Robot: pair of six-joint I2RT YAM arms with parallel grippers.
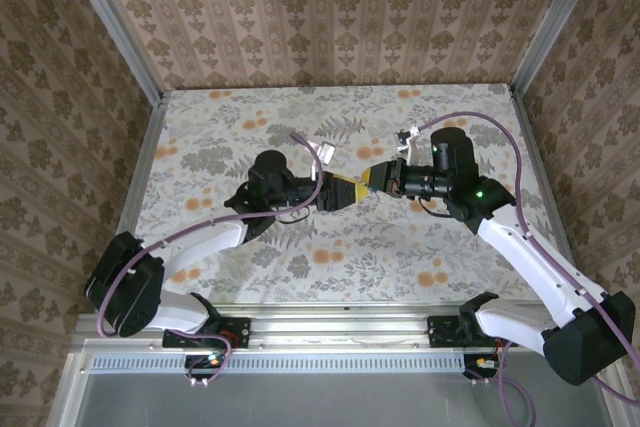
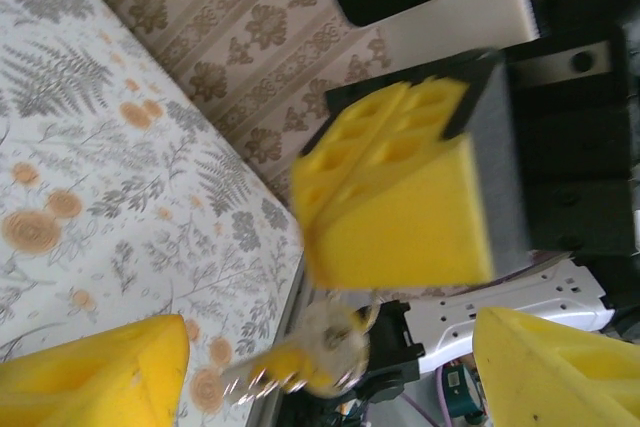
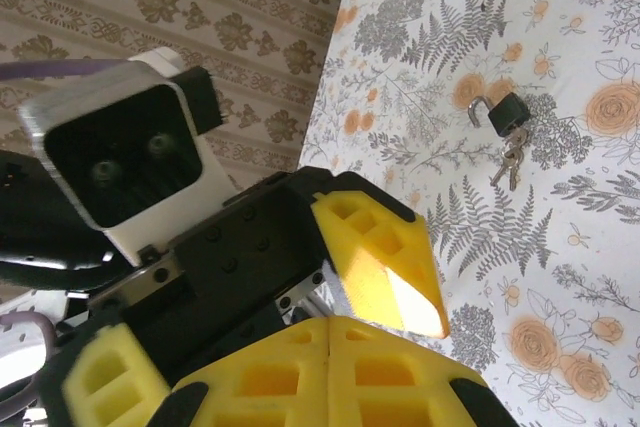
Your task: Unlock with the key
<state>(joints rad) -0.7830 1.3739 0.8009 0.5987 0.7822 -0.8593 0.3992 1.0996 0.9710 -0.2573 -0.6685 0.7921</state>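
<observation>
Over the middle of the table (image 1: pixel 250 117) the left gripper (image 1: pixel 343 191) hangs wide open, nothing in it, nose to nose with the right gripper (image 1: pixel 370 179), which is pinched tight. Meanwhile the key (image 3: pixel 510 162) is lying on the table, touching the padlock (image 3: pixel 508 115), away from the edge.

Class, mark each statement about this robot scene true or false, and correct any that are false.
1. The padlock lies on the table with the keys right beside it. True.
2. The right gripper has its jaws wide open. False: its jaws are shut together.
3. The left gripper is gripping the padlock. False: its jaws stand apart, and the padlock is down on the table.
4. The two grippers face each other closely above the table. True.
</observation>
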